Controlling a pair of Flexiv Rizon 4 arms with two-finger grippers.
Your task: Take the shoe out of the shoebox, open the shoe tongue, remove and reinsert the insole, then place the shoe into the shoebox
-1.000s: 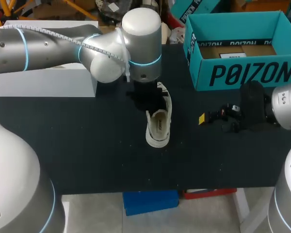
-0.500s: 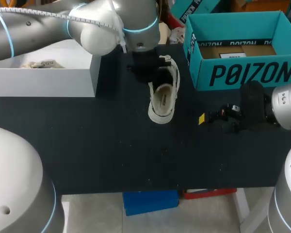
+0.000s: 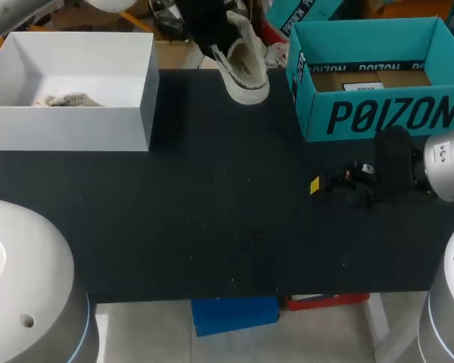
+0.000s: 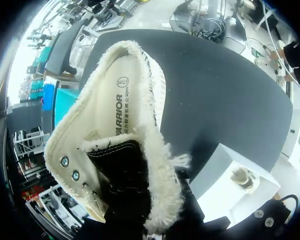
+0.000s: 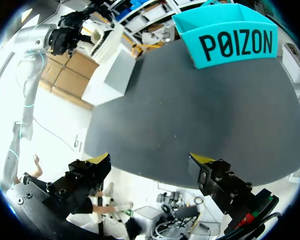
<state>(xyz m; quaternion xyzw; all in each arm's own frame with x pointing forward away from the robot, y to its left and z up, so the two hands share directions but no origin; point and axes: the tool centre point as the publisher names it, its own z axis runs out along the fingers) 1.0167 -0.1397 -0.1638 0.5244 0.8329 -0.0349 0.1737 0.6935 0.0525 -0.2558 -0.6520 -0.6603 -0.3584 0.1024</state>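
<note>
A white fleece-lined shoe [image 3: 246, 64] hangs in the air over the table's far edge, between the white box and the teal shoebox [image 3: 378, 113]. My left gripper [image 3: 206, 26] is shut on its upper, near the black tongue [image 4: 121, 170]. In the left wrist view the shoe [image 4: 122, 115] fills the space ahead, its opening facing the camera, and it hides the fingertips. The teal shoebox stands open at the back right with cardboard in its bottom. My right gripper [image 3: 325, 184] hangs well above the table in front of the shoebox, open with nothing between its fingers [image 5: 150, 160].
An open white box [image 3: 76, 113] with a crumpled light item inside stands at the back left. The black table [image 3: 212, 227] stretches between both boxes and the near edge.
My left arm has lifted the shoe off the middle of the table and carried it up and toward the far edge. The right arm has not moved.
</note>
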